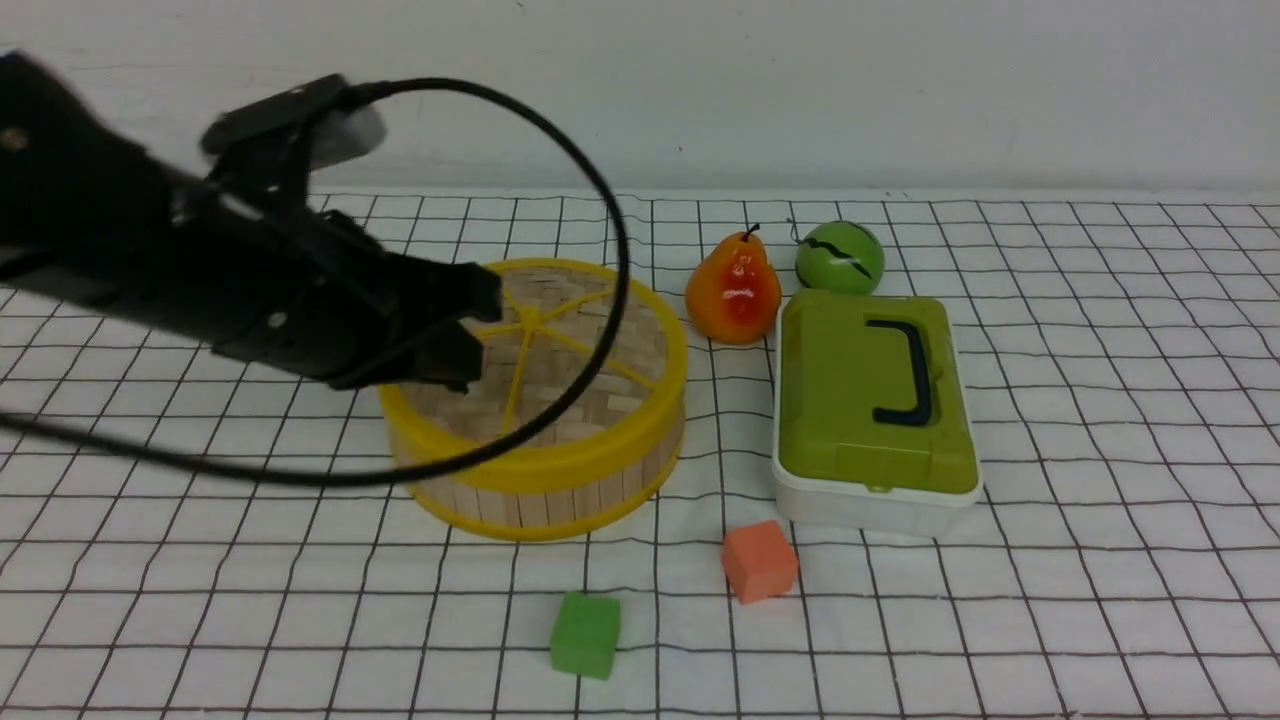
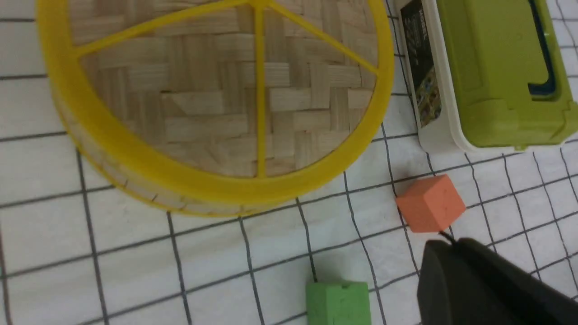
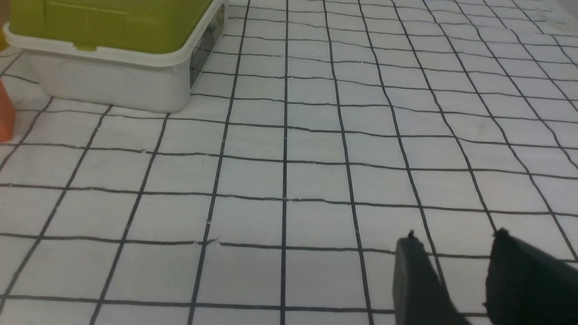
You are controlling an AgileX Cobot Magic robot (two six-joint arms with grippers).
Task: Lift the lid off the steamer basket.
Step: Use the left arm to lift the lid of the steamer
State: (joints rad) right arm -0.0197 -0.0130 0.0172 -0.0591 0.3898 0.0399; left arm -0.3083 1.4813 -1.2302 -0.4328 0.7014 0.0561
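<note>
The steamer basket point(image 1: 600, 490) stands left of centre on the grid cloth, a round bamboo tub with yellow rims. The lid point(image 1: 600, 345), a woven disc with yellow rim and spokes, lies on top of it. My left gripper point(image 1: 480, 330) hangs above the lid's left part, apart from it, shut and holding nothing. In the left wrist view the lid point(image 2: 203, 99) and basket wall point(image 2: 149, 196) fill the top, and the gripper point(image 2: 447, 243) shows its jaws pressed together. My right gripper point(image 3: 456, 239) is open and empty over bare cloth; it is not in the front view.
A pear point(image 1: 733, 285) and a green ball point(image 1: 840, 257) lie behind a white box with a green lid point(image 1: 870, 400), right of the basket. An orange cube point(image 1: 760, 560) and a green cube point(image 1: 585, 635) lie in front. The left arm's black cable point(image 1: 610, 220) loops over the basket.
</note>
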